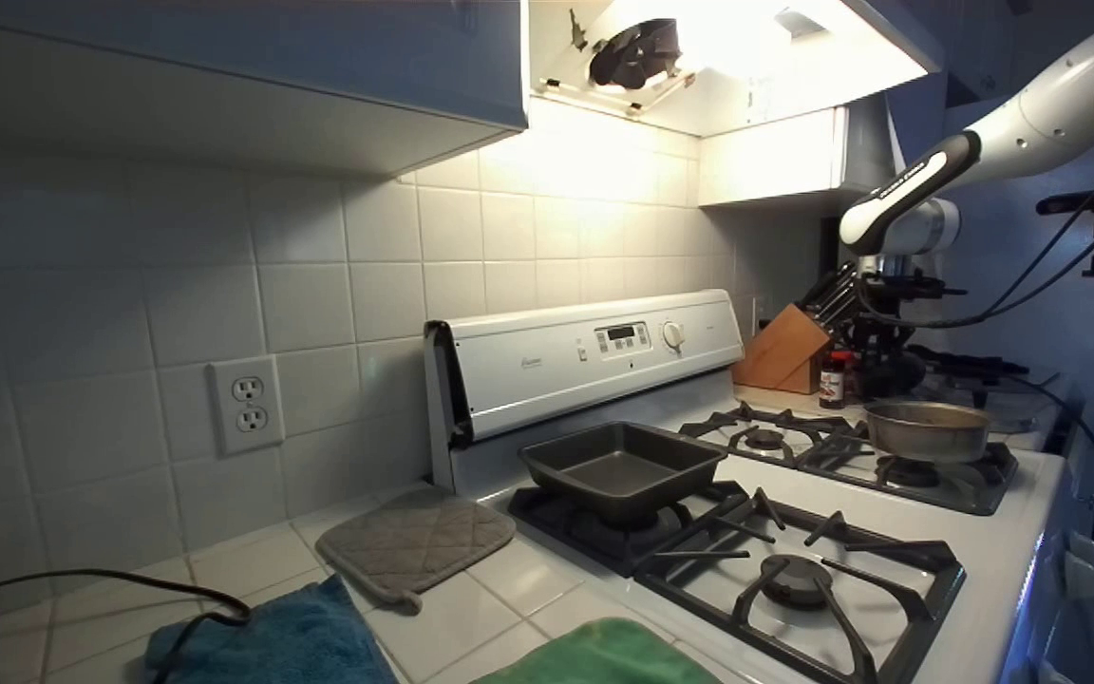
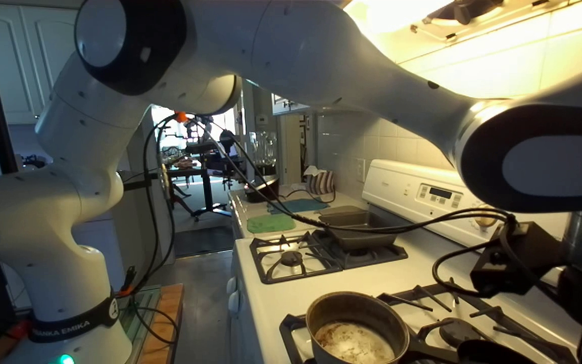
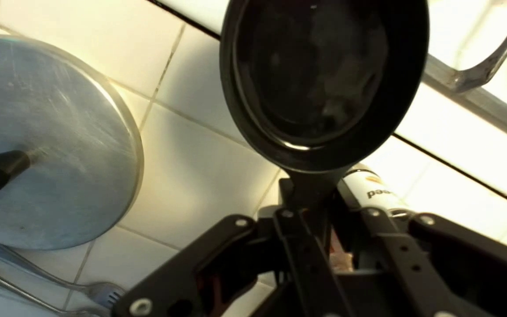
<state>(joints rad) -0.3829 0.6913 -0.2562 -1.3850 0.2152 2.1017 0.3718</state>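
Note:
My gripper (image 3: 315,198) is closed around the short handle of a small round black pan (image 3: 324,79) in the wrist view. The pan extends from the fingertips and shows a glossy dark inside. A soft shadow lies on the tiles beside it. In both exterior views the pan (image 1: 894,373) is dark and partly hidden; its edge (image 2: 493,352) shows at the bottom, near the saucepan's handle. A bottle with a white label (image 3: 372,191) lies behind the right finger in the wrist view. A round metal lid (image 3: 73,132) with a black knob rests on the counter to the left.
A saucepan (image 1: 927,439) stands on a stove burner, also in an exterior view (image 2: 356,306). A square dark baking pan (image 1: 666,489) sits on another burner. A knife block (image 1: 780,356) and red-capped bottle (image 1: 833,382) stand beyond the stove. Forks (image 3: 104,293) lie near the lid.

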